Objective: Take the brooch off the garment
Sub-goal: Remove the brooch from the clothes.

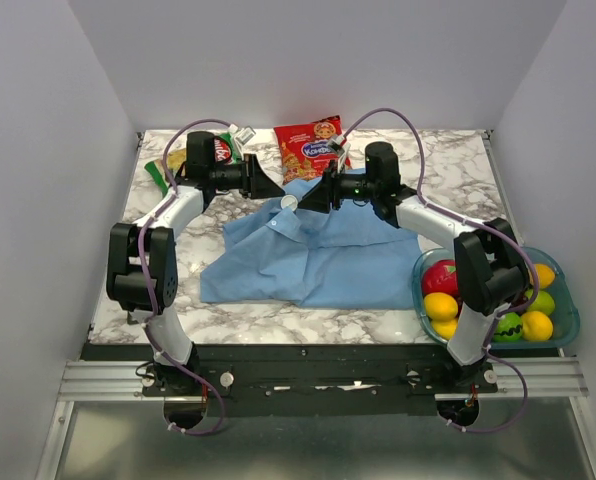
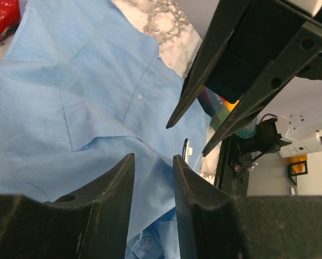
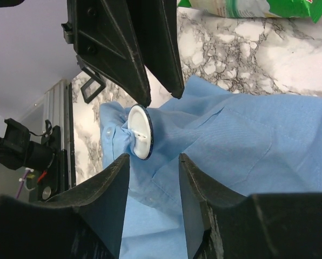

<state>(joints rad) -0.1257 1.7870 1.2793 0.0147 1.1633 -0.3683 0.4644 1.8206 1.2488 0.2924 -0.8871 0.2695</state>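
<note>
The blue shirt (image 1: 318,255) lies spread and a little crumpled in the middle of the marble bench (image 1: 448,170). Both arms reach to its far edge, near the collar, and their tips almost meet there from the two sides.

The brooch (image 3: 140,131) is on the shirt at this place. It stands on its edge with a small bunch of cloth gathered against it. From the right wrist camera I see a white round face with a dark rim. From the left wrist camera it shows only as a thin line.

The left gripper (image 2: 153,157) has its fingers apart and nothing is between them; only cloth shows through the gap. One of its fingertips (image 3: 145,100) is just above the rim of the brooch, and I cannot tell if it touches. The right gripper (image 3: 154,156) is also spread, with nothing held, and it points at the brooch from the other side.

Behind the shirt lies a red snack bag (image 1: 313,148), and a green packet (image 3: 258,6) lies near it. A bowl (image 1: 568,300) with fruit stands at the right, beside the shirt.
</note>
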